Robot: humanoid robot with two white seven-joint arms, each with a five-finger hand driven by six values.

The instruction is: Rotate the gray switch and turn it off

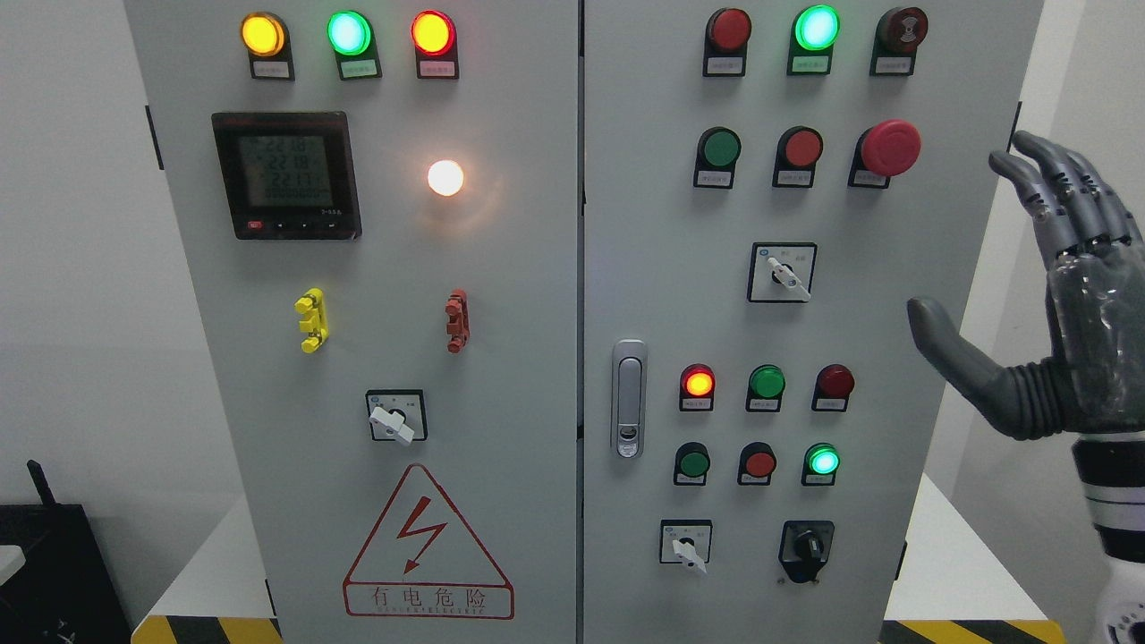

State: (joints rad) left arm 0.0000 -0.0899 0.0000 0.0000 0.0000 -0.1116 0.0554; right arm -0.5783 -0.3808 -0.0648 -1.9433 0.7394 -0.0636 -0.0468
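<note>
Evidently the right hand (1029, 295) hangs beside the cabinet's right edge, fingers spread and thumb out, gripping nothing — a posture that looks readied for a reach. Several white-handled rotary switches sit on the control cabinet (537, 286); the nearest, the upper gray switch (784, 274), lies on the right door, well apart from the hand — untouched, its handle tilted.

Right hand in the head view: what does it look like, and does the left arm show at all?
The right hand is dark grey with a glossy finish, with segmented, jointed fingers and a ribbed base at the thumb. Below it, the wrist has black and white bands. No cables or printed markings are visible. The left arm does not show in this view.
</note>
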